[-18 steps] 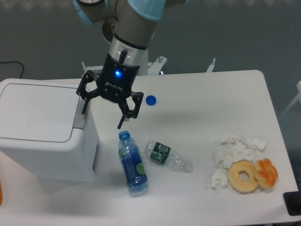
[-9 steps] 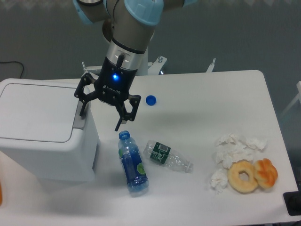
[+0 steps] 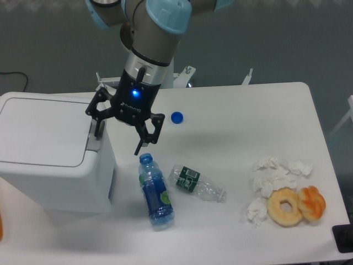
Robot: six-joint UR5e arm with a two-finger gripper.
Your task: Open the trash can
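Observation:
The trash can [image 3: 47,149] is a large white boxy bin at the left of the table, its flat lid down. A grey push tab [image 3: 94,139] sits on its right edge. My gripper [image 3: 118,141] hangs open just right of the bin. Its left finger [image 3: 99,127] is over the tab and its right finger [image 3: 144,139] points down above the blue bottle's cap. Nothing is between the fingers.
A blue bottle [image 3: 155,191] lies right of the bin, a crushed clear bottle [image 3: 196,185] beside it. A blue cap [image 3: 176,117] sits farther back. Crumpled tissues [image 3: 273,176] and a doughnut and a bread roll lie at the right front.
My gripper has barely moved over the last second. The lid and the other objects have not moved.

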